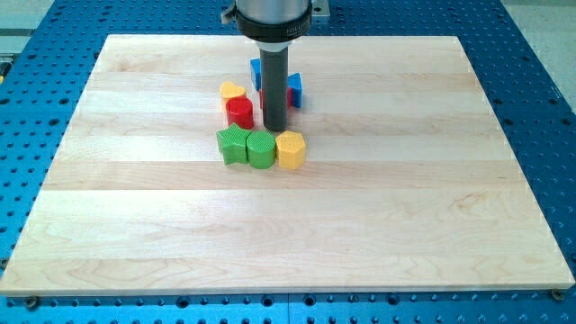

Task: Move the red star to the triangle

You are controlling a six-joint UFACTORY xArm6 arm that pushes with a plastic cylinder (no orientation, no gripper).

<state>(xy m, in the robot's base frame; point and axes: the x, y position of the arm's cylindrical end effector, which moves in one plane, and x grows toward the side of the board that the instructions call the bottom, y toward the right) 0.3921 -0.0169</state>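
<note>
My tip (274,128), which grasps nothing, sits at upper centre between the red block (239,112) and a blue block (293,89). A star and a triangle shape are discernible; the move looks unfinished.

A pale wooden worktop (378,216) with visible plank seams lies evenly lit on a blue metal base (540,54) dotted with rows of small holes on all sides.
</note>
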